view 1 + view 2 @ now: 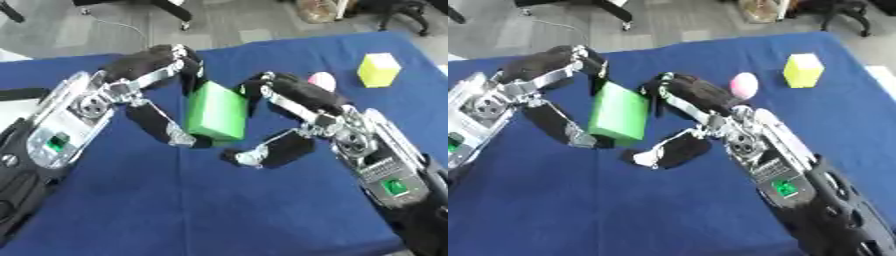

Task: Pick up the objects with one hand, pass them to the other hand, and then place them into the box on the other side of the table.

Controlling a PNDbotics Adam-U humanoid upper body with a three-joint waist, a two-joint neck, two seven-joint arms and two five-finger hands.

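Observation:
A green block [216,112] hangs tilted above the blue table [219,210]. My left hand [118,87] is shut on it, with curled fingers on its top left corner and the thumb under its lower left edge. My right hand [315,115] comes in from the right, open. Its fingers [262,85] arch against the block's upper right edge, and its thumb [262,152] lies below the block without touching it. No box shows in either view.
A pink rounded object [744,85] and a yellow block [802,70] sit on the table at the back right. The table's far edge runs just behind them, with grey floor and chair legs beyond.

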